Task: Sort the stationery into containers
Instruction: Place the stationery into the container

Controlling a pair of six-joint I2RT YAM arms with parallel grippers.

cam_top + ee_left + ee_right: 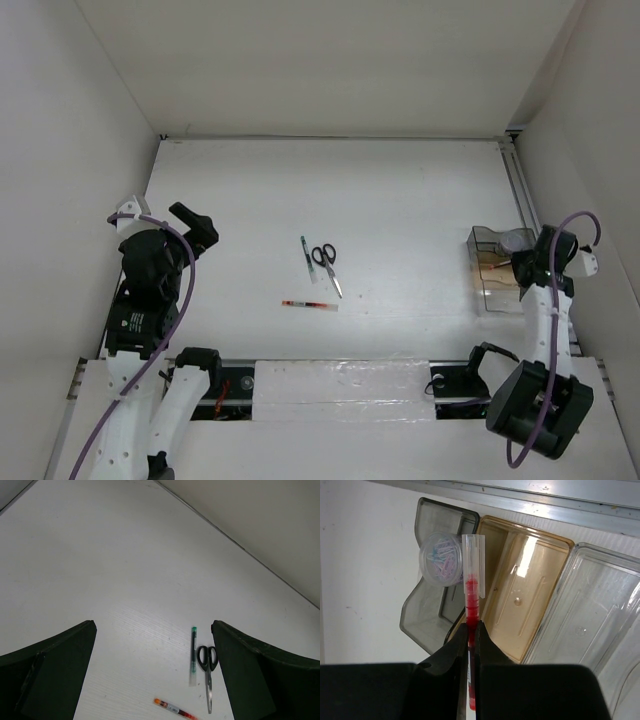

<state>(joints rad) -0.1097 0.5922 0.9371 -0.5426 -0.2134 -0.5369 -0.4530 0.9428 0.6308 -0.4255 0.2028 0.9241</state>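
Observation:
Black-handled scissors (325,262), a green pen (304,252) and a red-and-dark pen (309,304) lie mid-table. They also show in the left wrist view: scissors (207,667), green pen (193,652), red pen (172,709). My left gripper (195,225) is open and empty, well left of them, its jaws wide apart (153,627). My right gripper (473,625) is shut on the other red pen (471,595), held above the edge between a smoky grey container (420,615) and an amber container (530,595). A round clear tub of small coloured pins sits in the grey container.
A third, clear container (590,610) lies beside the amber one. The containers (497,268) stand at the table's right edge against a metal rail (522,200). White walls enclose the table at the back and sides.

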